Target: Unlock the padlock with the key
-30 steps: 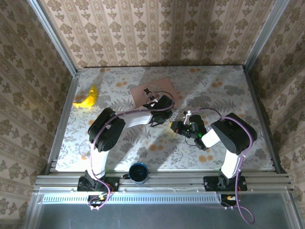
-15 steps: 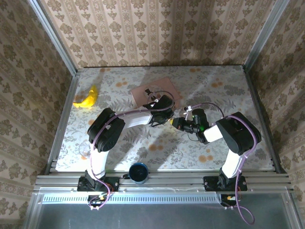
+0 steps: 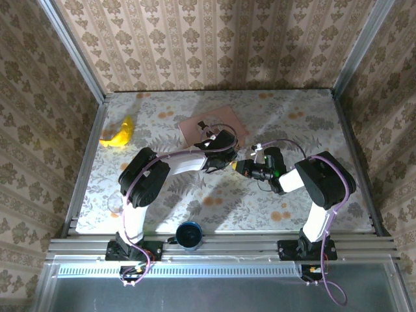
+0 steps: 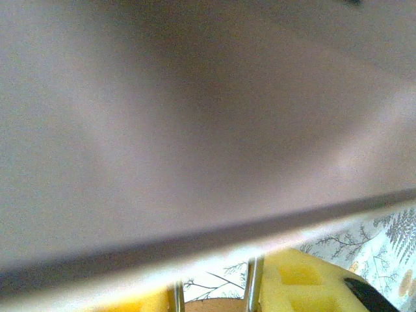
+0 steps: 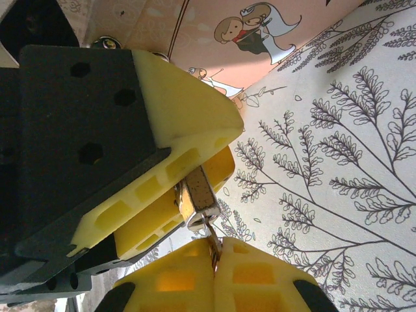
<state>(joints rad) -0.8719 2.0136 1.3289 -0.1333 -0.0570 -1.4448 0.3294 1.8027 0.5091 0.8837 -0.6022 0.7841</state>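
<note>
At the centre of the overhead view the two arms meet tip to tip. In the right wrist view the left gripper enters from the upper left and pinches the brass padlock between its yellow pads at mid-frame. At the bottom edge the right gripper is pressed together on the key, whose blade touches the padlock's lower end. The pink picture box lies across the top of the frame on the floral tablecloth.

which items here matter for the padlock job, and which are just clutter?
Job:
- padlock, gripped in left claw
- key, pinched in right claw, tip at the padlock's underside

Lying about:
- banana
- pink picture box
- dark cup
</note>
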